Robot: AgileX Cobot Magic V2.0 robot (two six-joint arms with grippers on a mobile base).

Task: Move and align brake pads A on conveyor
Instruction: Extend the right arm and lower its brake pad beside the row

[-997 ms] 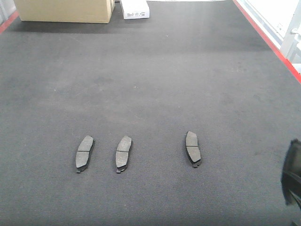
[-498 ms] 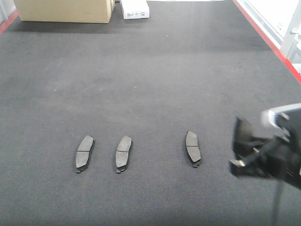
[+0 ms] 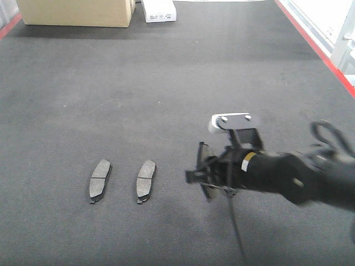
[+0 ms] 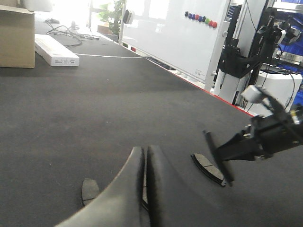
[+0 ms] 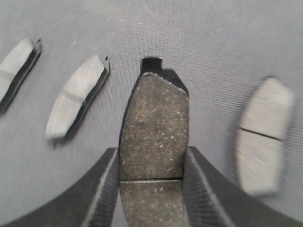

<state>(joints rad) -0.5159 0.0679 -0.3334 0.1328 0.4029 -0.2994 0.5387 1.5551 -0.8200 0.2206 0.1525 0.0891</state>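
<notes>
Right fingers (image 5: 102, 189) pinched a brake pad (image 5: 154, 137) edge-up above the conveyor (image 3: 166, 83), another pad (image 5: 262, 137) lay just to one side, two pads (image 5: 75, 97) to the other, left fingers (image 4: 137, 189) pressed together, well apart.

Conveyor (image 3: 166, 83): dark felt belt, red edge strips. Lying flat on it: left pad (image 3: 100, 180), middle pad (image 3: 146, 180) side by side near front, a third pad (image 5: 264, 136) further right. Cardboard box (image 3: 75, 12) and white box (image 3: 159, 11) at far end.
</notes>
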